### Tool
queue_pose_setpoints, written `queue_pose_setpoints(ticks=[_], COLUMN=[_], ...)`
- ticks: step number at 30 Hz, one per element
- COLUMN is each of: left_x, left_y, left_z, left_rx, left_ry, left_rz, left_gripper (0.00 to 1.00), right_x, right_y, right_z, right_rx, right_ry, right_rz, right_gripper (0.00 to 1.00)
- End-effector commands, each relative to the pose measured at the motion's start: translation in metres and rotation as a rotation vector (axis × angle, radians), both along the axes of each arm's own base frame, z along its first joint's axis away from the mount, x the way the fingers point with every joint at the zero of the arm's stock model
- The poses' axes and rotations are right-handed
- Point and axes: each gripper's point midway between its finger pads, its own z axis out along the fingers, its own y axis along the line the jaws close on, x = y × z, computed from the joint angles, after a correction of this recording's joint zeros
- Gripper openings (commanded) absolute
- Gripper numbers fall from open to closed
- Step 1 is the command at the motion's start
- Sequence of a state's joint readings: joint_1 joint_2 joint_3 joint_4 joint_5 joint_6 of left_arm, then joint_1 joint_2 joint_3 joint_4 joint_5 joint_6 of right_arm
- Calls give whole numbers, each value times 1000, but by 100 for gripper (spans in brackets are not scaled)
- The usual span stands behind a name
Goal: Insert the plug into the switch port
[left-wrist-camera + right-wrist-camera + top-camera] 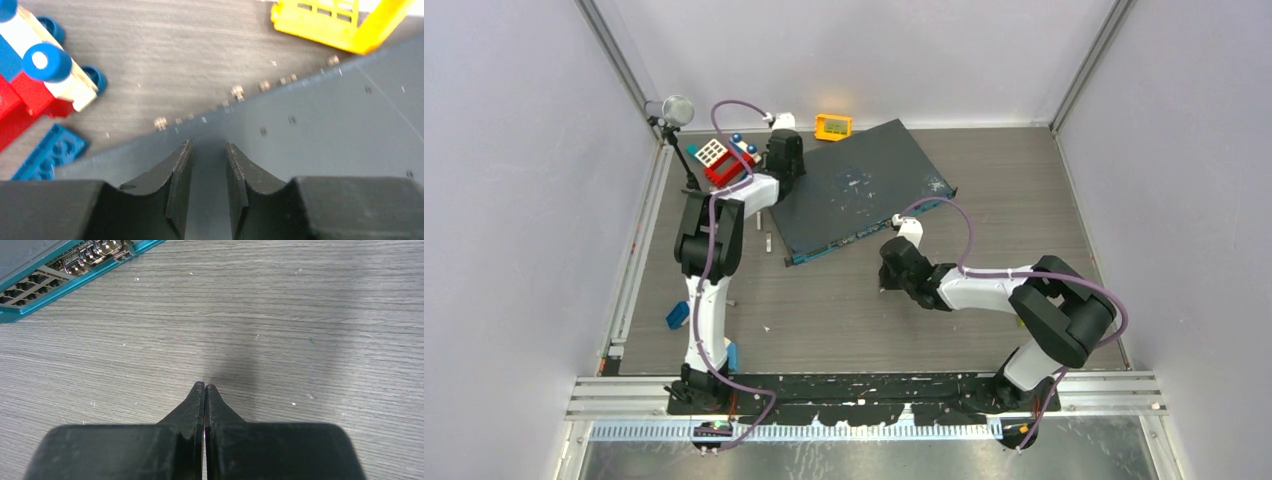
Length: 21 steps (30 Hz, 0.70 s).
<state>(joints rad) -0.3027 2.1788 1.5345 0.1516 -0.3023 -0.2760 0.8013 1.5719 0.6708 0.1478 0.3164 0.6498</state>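
Two black fingers [192, 405] of the right gripper [205, 386] are pressing flat against each other with nothing between them, hovering low over the bare wood-grain table [300, 340]. Judging by that, no plug is being carried. I cannot pick one out with certainty anywhere, though a small pale piece [769, 240] is lying at 8 o'clock of the network switch [864, 190]. The switch port [75, 262] row is running along the teal front face [50, 294] at 11 o'clock of these fingertips, near but apart. The left gripper [207, 150] is moving quickly, narrowly parted and empty, over the switch's dark grey top by its rear edge. Toy bricks [40, 65] at 10 o'clock and a yellow box [330, 20] at 1 o'clock are crowding that rear side, and nothing is blocking the ports.
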Motion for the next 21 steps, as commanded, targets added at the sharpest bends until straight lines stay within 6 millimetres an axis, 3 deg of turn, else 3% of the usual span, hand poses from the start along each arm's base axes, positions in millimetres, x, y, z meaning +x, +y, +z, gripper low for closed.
queue_pose_setpoints(ticks=[1,4,10,15,21], left_x=[30,44,57,52,34], left_y=[24,34,41,34,10], left_z=[-2,-14,-32,-37,-48], left_rx=[-23,-40,-88,-132,-182], left_ry=[0,47,133,171,291], left_rz=[41,52,16,-50,-206], left_gripper=[35,41,42,42,38], right_x=[12,12,13,14,16], right_y=[14,16,21,25,29], right_z=[15,13,7,3,2], right_rx=[32,25,18,23,8], right_ry=[-35,-25,-2,13,16], right_rz=[9,13,25,31,49], right_gripper=[3,3,3,3,3])
